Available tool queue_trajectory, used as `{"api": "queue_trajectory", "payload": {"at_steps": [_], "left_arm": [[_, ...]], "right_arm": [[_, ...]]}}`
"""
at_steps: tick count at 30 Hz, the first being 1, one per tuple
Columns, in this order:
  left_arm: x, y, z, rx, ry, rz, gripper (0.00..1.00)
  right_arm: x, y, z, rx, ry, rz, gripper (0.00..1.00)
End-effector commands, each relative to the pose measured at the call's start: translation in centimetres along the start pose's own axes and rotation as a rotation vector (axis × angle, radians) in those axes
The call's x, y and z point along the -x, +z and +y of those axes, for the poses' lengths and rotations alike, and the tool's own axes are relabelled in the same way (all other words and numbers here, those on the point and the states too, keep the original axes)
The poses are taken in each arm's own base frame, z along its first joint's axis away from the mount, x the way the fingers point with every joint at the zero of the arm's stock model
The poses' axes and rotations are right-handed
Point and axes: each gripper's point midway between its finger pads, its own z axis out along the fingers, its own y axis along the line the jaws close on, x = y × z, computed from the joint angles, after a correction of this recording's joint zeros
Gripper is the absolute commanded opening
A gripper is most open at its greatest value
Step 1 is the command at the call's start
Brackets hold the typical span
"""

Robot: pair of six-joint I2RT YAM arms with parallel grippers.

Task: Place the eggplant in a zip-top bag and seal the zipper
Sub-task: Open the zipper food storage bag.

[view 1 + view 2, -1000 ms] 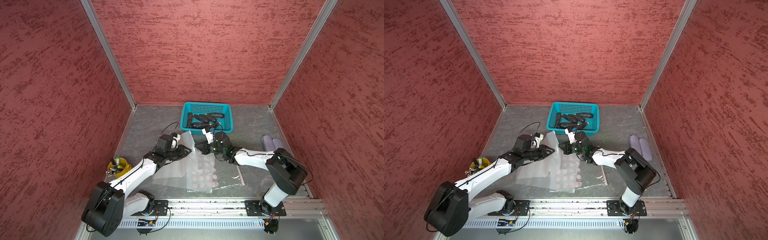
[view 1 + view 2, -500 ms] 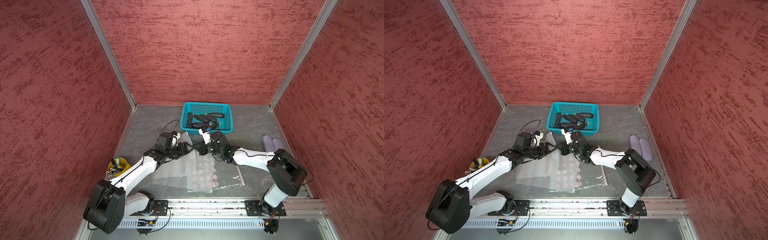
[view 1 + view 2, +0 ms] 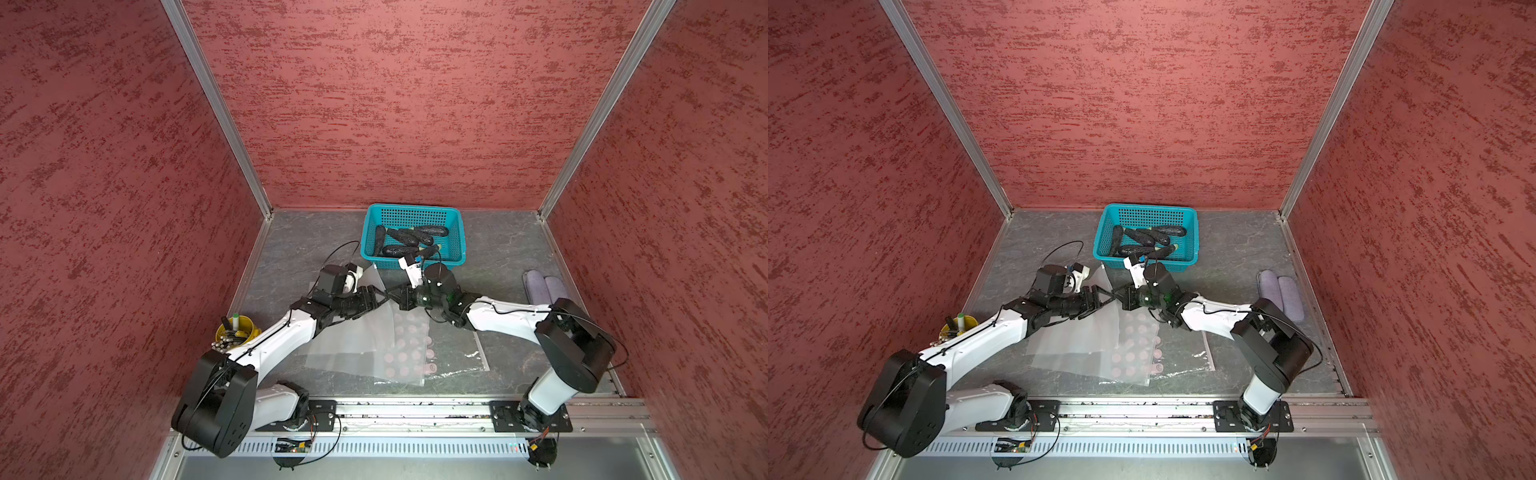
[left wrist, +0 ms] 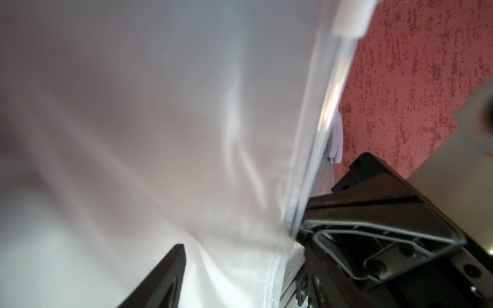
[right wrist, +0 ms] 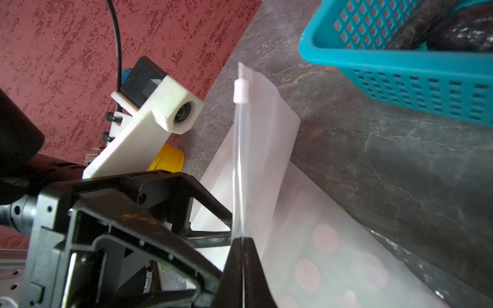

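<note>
Far left, a yellow cup [image 3: 236,332] of pens stands against the wall, well clear of the work. Beside it the left arm reaches to mid-table, where the left gripper [image 3: 379,300] has its jaws spread around the raised edge of a frosted zip-top bag [image 3: 353,336], apparently placed to take one lip of the mouth; whether its pads touch the film cannot be told from the wrist view. The bag's lower part rests on a spotted bag [image 3: 409,345] lying flat on the table. Facing it, tip to tip, the right gripper [image 5: 242,241] is pinched tight on the zipper strip, holding that edge taut and upright, with the white slider [image 5: 241,90] parked at the far end, so the mouth is probably about to be pulled apart. Just behind, the eggplants [image 3: 405,237] lie in the teal basket [image 3: 415,206], none yet picked. Two rolled cloths [image 3: 544,291] sit unused at far right.
</note>
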Motion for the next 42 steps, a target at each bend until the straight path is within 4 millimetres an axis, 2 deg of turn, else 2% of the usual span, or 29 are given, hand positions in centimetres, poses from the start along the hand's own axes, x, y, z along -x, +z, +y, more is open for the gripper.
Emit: {"api": "queue_trajectory", "payload": {"at_steps": [1, 7, 13, 19, 25, 28, 33, 36, 42], "left_arm": [[0.0, 0.6, 0.4, -0.012, 0.027, 0.001, 0.69], [-0.3, 0.8, 0.9, 0.000, 0.026, 0.002, 0.51], [-0.6, 1.1, 1.5, 0.009, 0.031, 0.008, 0.51], [-1.4, 0.8, 1.2, -0.027, 0.058, 0.019, 0.55], [-2.2, -0.1, 1.1, -0.056, 0.092, 0.003, 0.59], [-2.2, -0.9, 0.3, -0.099, 0.122, -0.036, 0.64], [-2.1, -1.9, 0.0, -0.121, 0.148, -0.087, 0.65], [-1.9, -1.9, -0.5, -0.143, 0.159, -0.095, 0.74], [-1.6, -0.8, -0.8, -0.132, 0.177, -0.076, 0.81]], "right_arm": [[0.8, -0.5, 4.3, 0.180, -0.011, -0.018, 0.00], [1.1, -0.5, 4.7, 0.202, 0.001, -0.025, 0.00], [1.2, -0.7, 4.9, 0.226, 0.020, -0.028, 0.00], [1.3, -0.5, 3.6, 0.173, 0.036, -0.033, 0.00], [1.6, -0.4, 3.2, 0.155, 0.051, -0.045, 0.00], [1.7, -0.2, 2.7, 0.133, 0.061, -0.048, 0.00], [1.7, -0.1, 2.0, 0.115, 0.081, -0.044, 0.00], [1.7, -0.1, 2.1, 0.123, 0.084, -0.045, 0.00], [1.8, -0.1, 2.3, 0.132, 0.087, -0.047, 0.00]]}}
